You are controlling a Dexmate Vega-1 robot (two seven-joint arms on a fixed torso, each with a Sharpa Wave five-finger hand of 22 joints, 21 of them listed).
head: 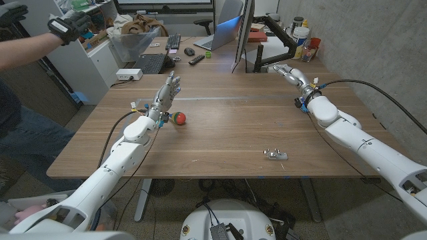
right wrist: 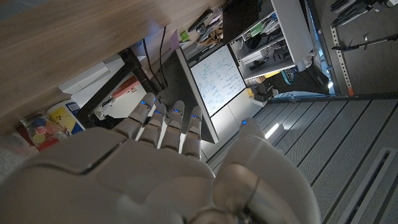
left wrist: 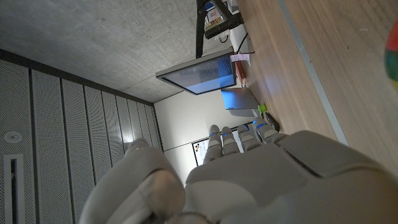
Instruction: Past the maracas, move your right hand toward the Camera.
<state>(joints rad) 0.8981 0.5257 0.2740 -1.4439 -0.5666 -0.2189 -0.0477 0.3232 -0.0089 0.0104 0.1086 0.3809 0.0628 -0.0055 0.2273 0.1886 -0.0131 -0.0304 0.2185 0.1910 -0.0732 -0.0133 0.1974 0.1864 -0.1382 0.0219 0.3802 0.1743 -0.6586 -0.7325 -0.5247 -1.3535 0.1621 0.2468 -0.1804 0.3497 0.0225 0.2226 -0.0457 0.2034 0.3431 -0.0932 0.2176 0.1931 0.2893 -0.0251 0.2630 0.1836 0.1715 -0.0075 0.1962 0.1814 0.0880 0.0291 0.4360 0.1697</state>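
Note:
The maraca (head: 179,119), a small red and green ball, lies on the wooden table (head: 227,133) left of centre. Its coloured edge also shows in the left wrist view (left wrist: 392,57). My left hand (head: 167,90) stands just left of and behind it, fingers apart and pointing away, holding nothing (left wrist: 249,180). A small grey and silver object (head: 275,155), perhaps the camera, lies near the front edge, right of centre. My right hand (head: 293,75) is far back on the right, fingers stretched out and empty (right wrist: 161,168), well away from both objects.
A monitor (head: 243,33) on a black arm, a laptop (head: 217,40), keyboards (head: 150,63) and a remote (head: 196,59) crowd the far edge. Cups and bottles (head: 303,41) stand just behind my right hand. A person's gloved arm (head: 63,28) reaches in at the upper left.

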